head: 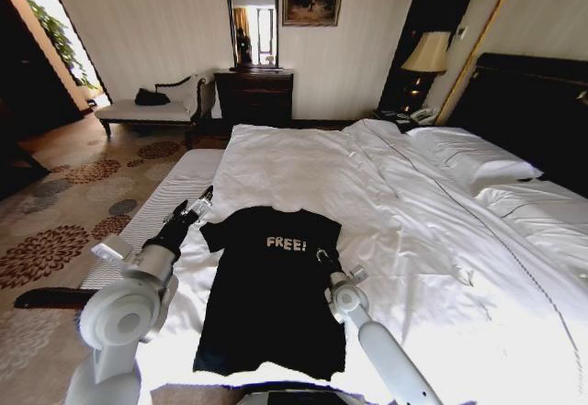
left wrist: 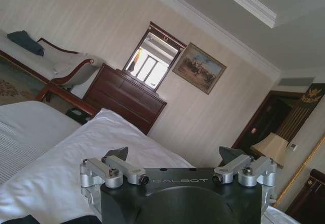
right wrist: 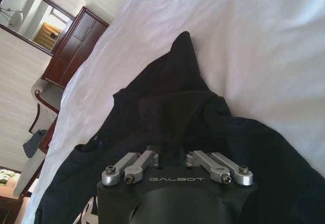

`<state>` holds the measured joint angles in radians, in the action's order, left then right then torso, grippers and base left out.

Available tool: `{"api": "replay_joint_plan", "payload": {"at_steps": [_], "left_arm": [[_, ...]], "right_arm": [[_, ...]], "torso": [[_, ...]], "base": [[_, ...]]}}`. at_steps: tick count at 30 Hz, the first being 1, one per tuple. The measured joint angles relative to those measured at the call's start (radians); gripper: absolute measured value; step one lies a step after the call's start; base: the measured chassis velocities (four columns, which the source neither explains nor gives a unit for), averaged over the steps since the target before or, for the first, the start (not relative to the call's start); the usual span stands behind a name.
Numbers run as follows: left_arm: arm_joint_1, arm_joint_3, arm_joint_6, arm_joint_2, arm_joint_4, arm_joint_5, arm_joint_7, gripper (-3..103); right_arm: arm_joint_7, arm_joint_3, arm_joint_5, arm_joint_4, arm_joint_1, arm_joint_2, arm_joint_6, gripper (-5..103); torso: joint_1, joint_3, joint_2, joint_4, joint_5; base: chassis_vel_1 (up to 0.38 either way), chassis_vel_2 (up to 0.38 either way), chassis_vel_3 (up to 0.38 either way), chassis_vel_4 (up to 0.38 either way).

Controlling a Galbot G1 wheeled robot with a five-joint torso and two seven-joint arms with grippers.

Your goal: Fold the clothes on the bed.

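The large double bed (head: 386, 203) has a dark wooden headboard at the far right and is covered by a rumpled white duvet (head: 303, 166). Two white pillows (head: 478, 162) lie at the right, against the headboard. A black short-sleeved fabric T-shirt (head: 271, 295) with white "FREE!" lettering lies spread flat on the duvet at the near left, collar toward the far side.

We read "FREE!" in white on the chest of the black T-shirt (head: 270, 299). "GALBOT" is printed on the left gripper (left wrist: 172, 159) housing and the right gripper (right wrist: 172, 150) housing.
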<state>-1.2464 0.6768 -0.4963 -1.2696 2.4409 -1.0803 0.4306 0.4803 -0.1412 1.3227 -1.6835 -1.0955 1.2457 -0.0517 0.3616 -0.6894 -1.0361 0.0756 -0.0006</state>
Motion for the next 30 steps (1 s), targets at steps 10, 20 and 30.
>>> {"api": "replay_joint_plan", "payload": {"at_steps": [10,20,30], "left_arm": [[-0.007,0.003,0.0,0.003,0.008,0.0,0.0,100],[-0.014,0.006,0.001,0.004,0.013,0.001,0.0,100],[-0.031,0.004,0.015,-0.002,-0.003,0.03,-0.008,100]], "right_arm": [[-0.013,0.008,-0.016,-0.02,-0.009,-0.013,-0.007,0],[-0.053,0.06,-0.047,-0.067,-0.039,-0.011,-0.02,0],[-0.097,0.056,-0.104,-0.039,-0.038,0.014,-0.044,24]], "torso": [[0.0,0.0,0.0,0.0,0.0],[0.0,0.0,0.0,0.0,0.0],[0.0,0.0,0.0,-0.0001,0.0]], "base": [[0.0,0.0,0.0,0.0],[0.0,0.0,0.0,0.0],[0.0,0.0,0.0,0.0]]}}
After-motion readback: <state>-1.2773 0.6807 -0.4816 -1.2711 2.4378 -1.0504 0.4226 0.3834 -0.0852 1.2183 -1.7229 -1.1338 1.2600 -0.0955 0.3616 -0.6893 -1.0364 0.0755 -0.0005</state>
